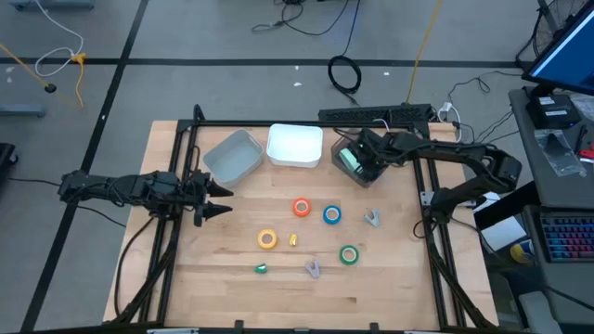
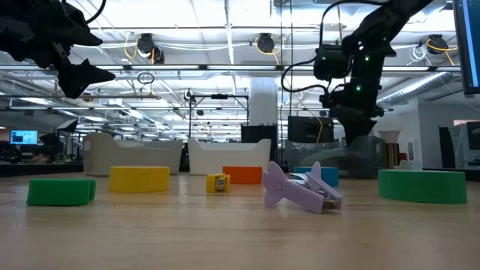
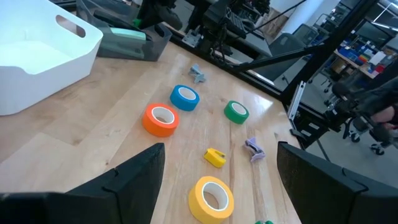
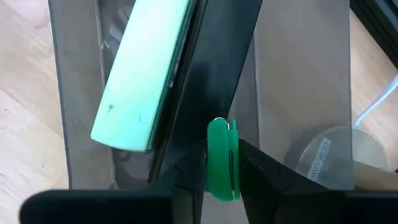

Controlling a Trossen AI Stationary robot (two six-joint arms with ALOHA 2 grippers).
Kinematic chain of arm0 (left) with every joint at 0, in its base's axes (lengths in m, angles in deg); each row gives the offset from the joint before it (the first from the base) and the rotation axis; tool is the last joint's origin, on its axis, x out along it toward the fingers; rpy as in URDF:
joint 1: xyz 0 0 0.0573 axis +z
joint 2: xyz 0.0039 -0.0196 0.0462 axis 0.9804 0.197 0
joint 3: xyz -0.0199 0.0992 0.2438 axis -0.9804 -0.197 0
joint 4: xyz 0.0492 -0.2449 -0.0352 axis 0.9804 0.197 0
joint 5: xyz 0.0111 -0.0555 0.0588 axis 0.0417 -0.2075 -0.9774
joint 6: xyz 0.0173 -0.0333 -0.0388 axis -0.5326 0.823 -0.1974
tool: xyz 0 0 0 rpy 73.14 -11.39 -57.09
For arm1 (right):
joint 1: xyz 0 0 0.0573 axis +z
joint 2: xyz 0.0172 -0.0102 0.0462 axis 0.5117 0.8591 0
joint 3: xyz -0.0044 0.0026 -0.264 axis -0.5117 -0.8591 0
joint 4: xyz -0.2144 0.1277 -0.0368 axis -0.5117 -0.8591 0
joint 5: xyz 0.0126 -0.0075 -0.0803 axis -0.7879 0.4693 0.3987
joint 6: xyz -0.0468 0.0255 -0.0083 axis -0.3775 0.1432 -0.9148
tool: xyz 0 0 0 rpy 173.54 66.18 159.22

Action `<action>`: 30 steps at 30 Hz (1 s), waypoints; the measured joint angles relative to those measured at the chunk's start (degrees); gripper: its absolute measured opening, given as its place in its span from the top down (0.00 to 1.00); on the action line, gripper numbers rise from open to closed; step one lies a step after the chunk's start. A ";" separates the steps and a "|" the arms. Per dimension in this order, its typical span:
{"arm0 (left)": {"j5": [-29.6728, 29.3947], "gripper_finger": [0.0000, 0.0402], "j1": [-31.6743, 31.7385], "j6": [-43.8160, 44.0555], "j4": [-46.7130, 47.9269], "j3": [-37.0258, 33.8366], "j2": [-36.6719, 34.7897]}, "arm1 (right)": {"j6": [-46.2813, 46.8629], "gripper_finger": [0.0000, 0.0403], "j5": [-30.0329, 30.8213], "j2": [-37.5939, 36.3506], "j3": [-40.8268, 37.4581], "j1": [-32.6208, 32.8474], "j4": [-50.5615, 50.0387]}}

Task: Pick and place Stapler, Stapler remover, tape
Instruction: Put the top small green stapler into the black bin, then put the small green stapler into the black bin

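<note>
On the wooden table the right gripper hangs over the grey bin holding the mint stapler, its fingers pinched on a small green piece, while the left gripper waits wide open and empty, and the orange, blue, yellow and green tape rolls lie mid-table.

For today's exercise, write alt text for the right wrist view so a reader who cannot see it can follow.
The right gripper pinches a small green stapler between its fingers over a clear bin, where a larger mint-green stapler lies.
</note>
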 joint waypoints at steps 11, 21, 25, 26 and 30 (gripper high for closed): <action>0.11 0.23 0.00 1.56 0.00 0.00 0.00 | 1.34 0.78 -0.02 -0.07 -1.44 -1.69 2.52; 0.07 0.23 0.01 1.56 -0.08 0.00 0.00 | 3.21 0.70 0.13 -0.07 -1.46 -1.69 2.36; 0.04 0.23 0.01 1.58 -0.09 0.00 0.00 | 3.24 0.67 0.17 -0.04 -1.49 -1.69 2.36; 0.04 0.23 0.01 1.62 -0.09 0.00 0.00 | 3.24 0.66 0.17 -0.04 -1.49 -1.69 2.36; 0.02 0.23 0.01 1.73 -0.13 0.00 0.00 | 3.24 0.66 0.15 -0.04 -1.49 -1.69 2.36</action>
